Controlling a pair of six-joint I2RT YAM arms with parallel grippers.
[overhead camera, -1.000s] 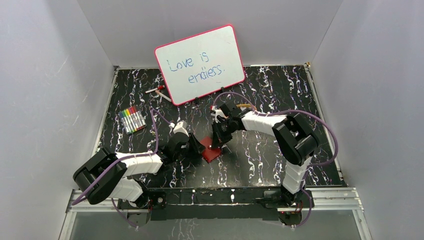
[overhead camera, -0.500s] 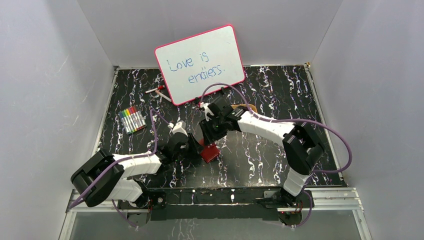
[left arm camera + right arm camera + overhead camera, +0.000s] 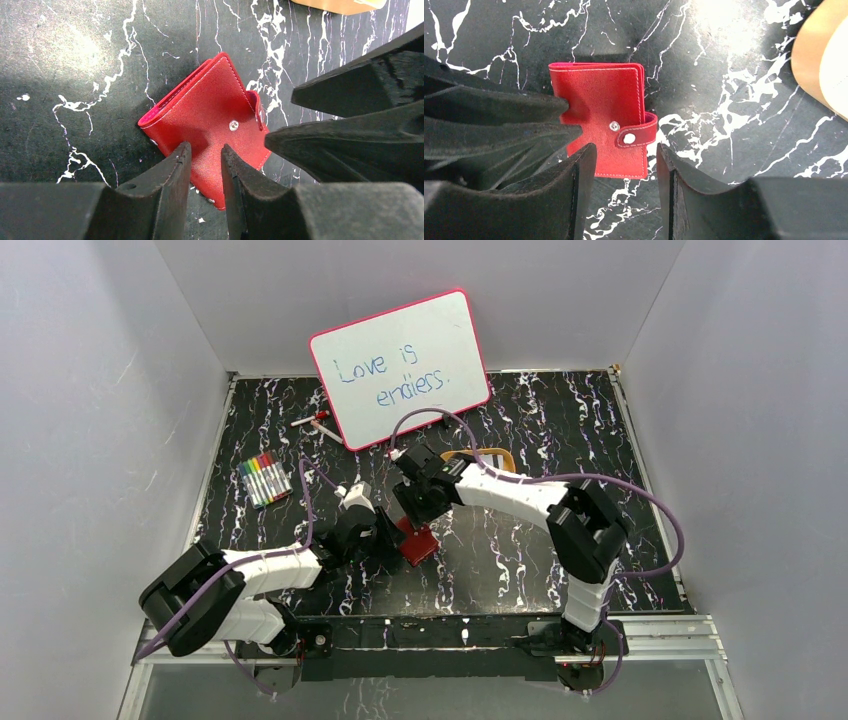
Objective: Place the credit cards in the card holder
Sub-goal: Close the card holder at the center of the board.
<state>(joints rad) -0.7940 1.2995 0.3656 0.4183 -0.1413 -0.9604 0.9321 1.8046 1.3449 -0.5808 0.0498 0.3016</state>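
End effector, left (image 3: 205,151): jaws narrowly parted, nothing between them. The tips sit at the spine-side edge of the card holder (image 3: 210,115). Whether they press on it or hover just above cannot be told.

End effector, right (image 3: 624,150): jaws apart and empty, straddling the holder's edge beside the snap tab (image 3: 636,137).

Card holder: dark red, folded shut, lying flat on the bench (image 3: 500,560) between the two end effectors. The tab wraps round the free edge, but the stud on the cover is bare, so the tab reads as unfastened. Contents: none visible, only pink lining at the edges.

Credit cards: none plainly in view.

Tray (image 3: 814,30): yellow-orange, apart from the holder and mostly behind the right arm in the overhead view. Something pale lies in it, possibly the cards, but it is too cropped to say.

Step in hand (judged): opening the holder; no card is loaded yet.

Handling notes:
- Left should pin the spine side firmly against the bench, so the holder cannot skid on the glossy surface.
- Right should take only the tab or top cover at the free edge, not the whole stack of leaves.
- Swing the cover over in an arc about the spine.
- Keep the cover held down afterwards; it is likely to spring back shut.
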